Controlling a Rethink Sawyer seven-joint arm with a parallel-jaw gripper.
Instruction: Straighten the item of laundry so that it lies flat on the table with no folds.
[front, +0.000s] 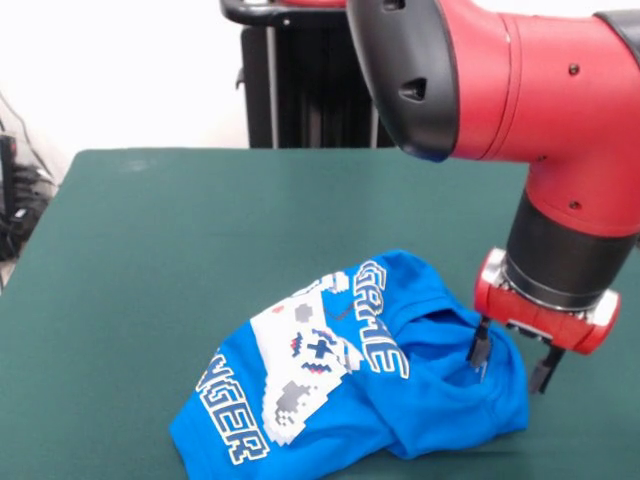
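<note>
Behind crumpled blue T-shirt (350, 375) on green table (180, 230), black pedestal (300, 80); fingers (511, 362) spread, empty.

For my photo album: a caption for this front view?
Red robot arm's open gripper reaching over the edge of a crumpled blue T-shirt on a green table.

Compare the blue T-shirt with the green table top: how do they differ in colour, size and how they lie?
The T-shirt is bright blue with white print; the table is plain dark green. The T-shirt is crumpled and folded; the table lies smooth and flat. The T-shirt covers a small part of the far larger table. Both look like cloth.
</note>
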